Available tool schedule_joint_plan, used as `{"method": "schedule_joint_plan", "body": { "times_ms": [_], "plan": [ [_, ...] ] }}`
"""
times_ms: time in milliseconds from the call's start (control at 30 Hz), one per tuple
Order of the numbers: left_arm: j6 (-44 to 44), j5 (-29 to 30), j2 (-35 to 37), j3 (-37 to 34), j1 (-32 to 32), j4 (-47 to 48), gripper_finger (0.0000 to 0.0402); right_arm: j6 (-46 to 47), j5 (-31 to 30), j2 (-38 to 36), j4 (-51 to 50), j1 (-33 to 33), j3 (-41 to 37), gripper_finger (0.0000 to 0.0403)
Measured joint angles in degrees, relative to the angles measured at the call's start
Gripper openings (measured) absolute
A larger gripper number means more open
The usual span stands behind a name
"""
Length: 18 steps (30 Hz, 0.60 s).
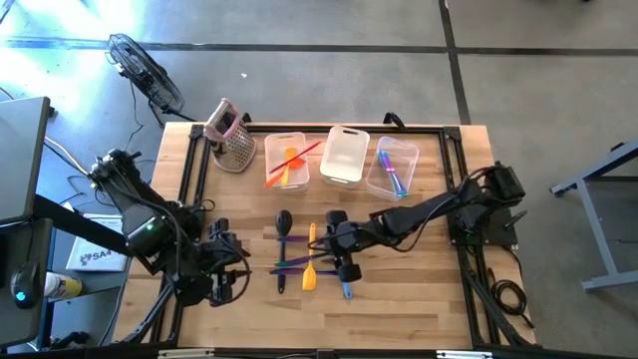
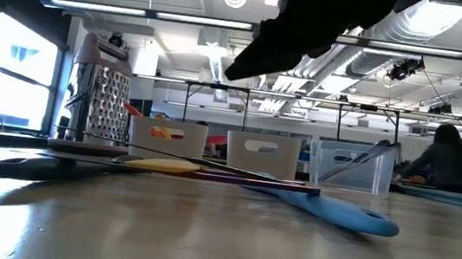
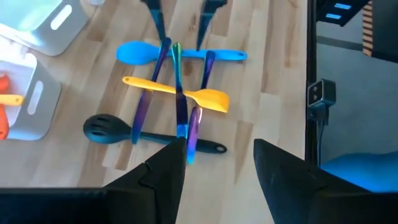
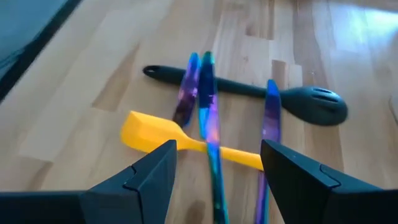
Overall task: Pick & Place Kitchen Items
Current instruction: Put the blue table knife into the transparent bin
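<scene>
Hovering just above the heap of utensils in the middle of the desk (image 1: 419, 309), the right gripper (image 1: 341, 244) has its fingers (image 4: 146, 180) spread with nothing between them. Straight below their gap lie the yellow spatula (image 4: 146, 135) and three iridescent purple-blue utensils (image 4: 208, 118), which cross over the dark slotted spoon (image 4: 311, 99). A blue spoon (image 2: 335, 211) lies at the right edge of the same heap, its handle under the others. All these pieces overlap, so none lies free of its neighbours.

The left gripper (image 1: 221, 261) waits off to the side of the heap, near the desk's left edge, fingers (image 3: 165, 177) parted and empty, pointing toward the dark spoon's handle.

Farther back, three clear bins stand in a row. The left bin (image 1: 286, 160) holds an orange utensil (image 1: 290, 163) and a slim red one lying across its rim. The middle bin (image 1: 346, 155) looks bare from above. The right bin (image 1: 391, 168) holds blue and purple pieces (image 1: 391, 172). Beside the left bin stands a metal box grater (image 1: 231, 140) with a pink handle.

From table height the right arm's dark bulk hangs over the heap and hides part of the room behind, where a person (image 2: 454, 164) sits far off.
</scene>
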<state>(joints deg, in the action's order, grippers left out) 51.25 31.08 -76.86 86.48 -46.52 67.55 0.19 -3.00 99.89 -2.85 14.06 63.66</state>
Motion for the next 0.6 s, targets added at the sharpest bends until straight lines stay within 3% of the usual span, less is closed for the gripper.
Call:
{"method": "schedule_joint_plan", "body": {
  "times_ms": [600],
  "plan": [
    [0.02,-0.71,-0.50,0.03,-0.01,2.96,0.0184,0.70,3.27,8.51,2.05,-1.36,0.02,0.0227]
  ]
}}
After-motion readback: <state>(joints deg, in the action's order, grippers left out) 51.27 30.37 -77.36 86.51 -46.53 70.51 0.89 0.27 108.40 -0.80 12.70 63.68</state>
